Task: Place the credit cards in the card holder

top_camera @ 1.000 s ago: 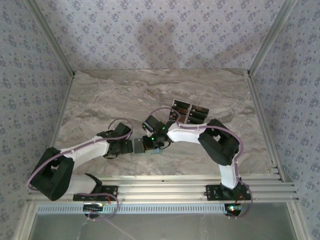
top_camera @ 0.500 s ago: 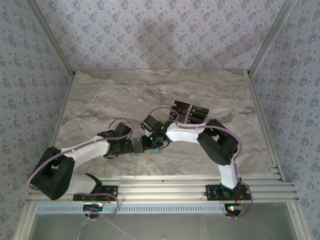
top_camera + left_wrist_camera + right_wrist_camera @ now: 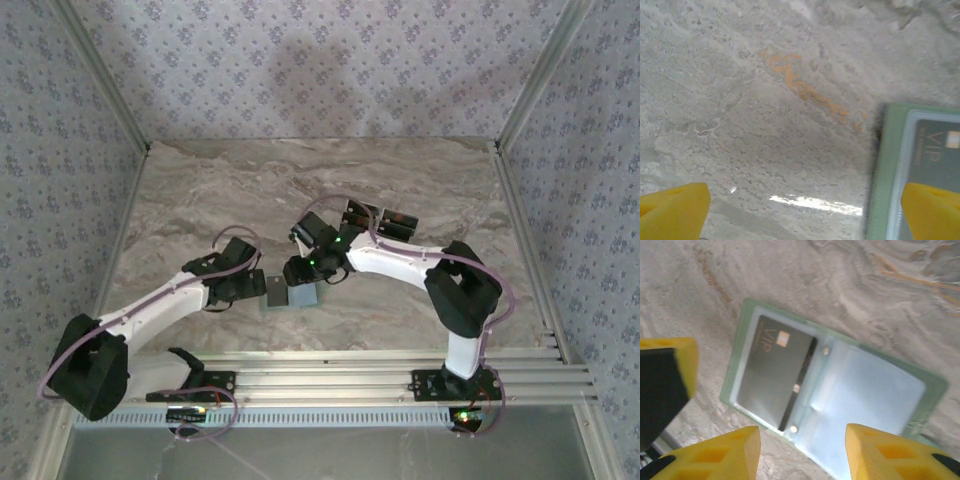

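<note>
Card holder (image 3: 865, 390) lies open and flat on the desk (image 3: 840, 280). One pocket holds a dark credit card (image 3: 772, 372) printed "VIP". The right hand (image 3: 802, 455) is above the holder, fingers apart and gripping nothing. The left hand (image 3: 800, 215) is spread wide, one finger over the holder's end. Other credit cards (image 3: 395, 222) lie beyond the holder.

We find the card holder (image 3: 870, 395) lying opened out flat on the table (image 3: 200, 190), pale green with clear plastic pockets. One dark card (image 3: 772, 372), marked VIP with a small orange patch, sits inside the pocket at one end. Further dark cards (image 3: 400, 220) lie grouped farther back, well apart from the holder.
</note>
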Available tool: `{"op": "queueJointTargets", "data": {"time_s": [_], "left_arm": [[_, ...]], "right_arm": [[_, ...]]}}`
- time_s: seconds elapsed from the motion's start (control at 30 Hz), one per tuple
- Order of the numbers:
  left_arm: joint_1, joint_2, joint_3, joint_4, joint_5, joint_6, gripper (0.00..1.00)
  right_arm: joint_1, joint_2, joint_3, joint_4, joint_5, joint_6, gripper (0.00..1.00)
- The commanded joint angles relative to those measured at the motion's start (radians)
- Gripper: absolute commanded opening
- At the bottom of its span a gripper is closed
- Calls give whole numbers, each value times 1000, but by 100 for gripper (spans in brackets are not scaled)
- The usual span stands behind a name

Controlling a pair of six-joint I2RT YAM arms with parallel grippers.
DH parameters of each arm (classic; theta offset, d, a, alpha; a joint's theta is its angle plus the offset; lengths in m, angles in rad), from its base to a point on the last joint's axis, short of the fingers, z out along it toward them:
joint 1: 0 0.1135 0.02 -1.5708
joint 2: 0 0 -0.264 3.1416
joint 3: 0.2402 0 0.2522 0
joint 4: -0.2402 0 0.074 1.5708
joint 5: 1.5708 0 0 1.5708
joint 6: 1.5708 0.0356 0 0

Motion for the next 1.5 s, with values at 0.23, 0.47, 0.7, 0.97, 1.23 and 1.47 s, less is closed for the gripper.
{"op": "queueJointTargets", "data": {"time_s": [0.23, 0.47, 0.7, 0.97, 1.23, 1.47], "left_arm": [[-12, -29, 12, -46, 35, -18, 100], [-22, -26, 17, -39, 41, -22, 100], [-38, -11, 27, -23, 48, -19, 100], [-99, -13, 23, 15, 47, -36, 100], [-161, -26, 13, 58, 40, -57, 100], [-212, -32, -15, 125, 41, -61, 100]], "right_arm": [[-20, 111, 121, -133, 46, -117, 52], [-29, 140, 89, -111, 53, -106, 52], [-40, 170, 56, -61, 23, -86, 53], [-36, 185, -2, 55, -83, 8, 53], [-34, 166, -50, 132, -126, 72, 53], [-33, 167, -53, 142, -126, 88, 53]]}}
